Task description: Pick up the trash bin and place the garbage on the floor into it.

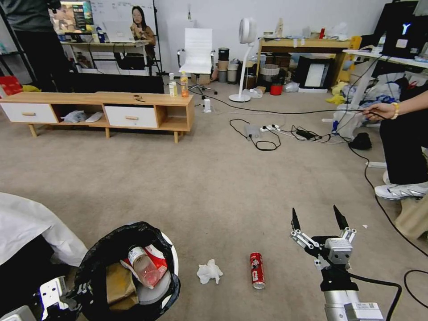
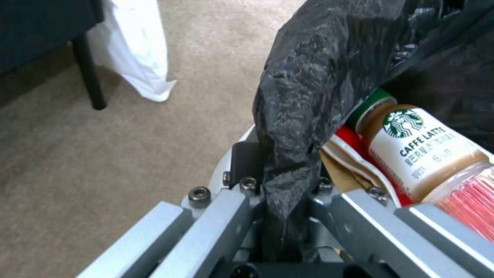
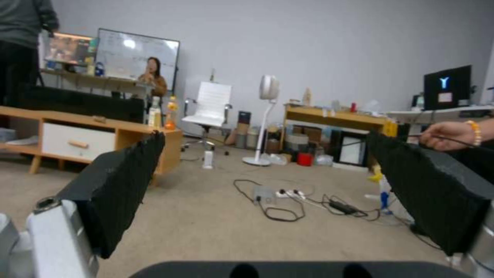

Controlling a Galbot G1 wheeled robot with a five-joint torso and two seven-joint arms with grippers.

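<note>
The trash bin [image 1: 102,256], white with a black bag over its rim, is at the lower left, tilted toward me. My left gripper [image 1: 76,292] is shut on its bag-covered rim [image 2: 280,200]. Inside lie a latte bottle [image 2: 422,150], a red-white wrapper [image 2: 355,154] and brown paper [image 1: 118,285]. On the carpet floor [image 1: 214,187] a crumpled white tissue [image 1: 209,271] and a red soda can [image 1: 257,270] lie right of the bin. My right gripper [image 1: 318,218] hovers open to the right of the can, with nothing between its black pads [image 3: 121,185].
A low wooden cabinet [image 1: 111,111] stands at the back left. Cables and a power strip [image 1: 267,131] lie mid-floor, and a black cable [image 1: 392,223] runs along the right. A seated person's shoe [image 1: 401,191] is at the right. White cloth [image 1: 31,227] hangs beside the bin.
</note>
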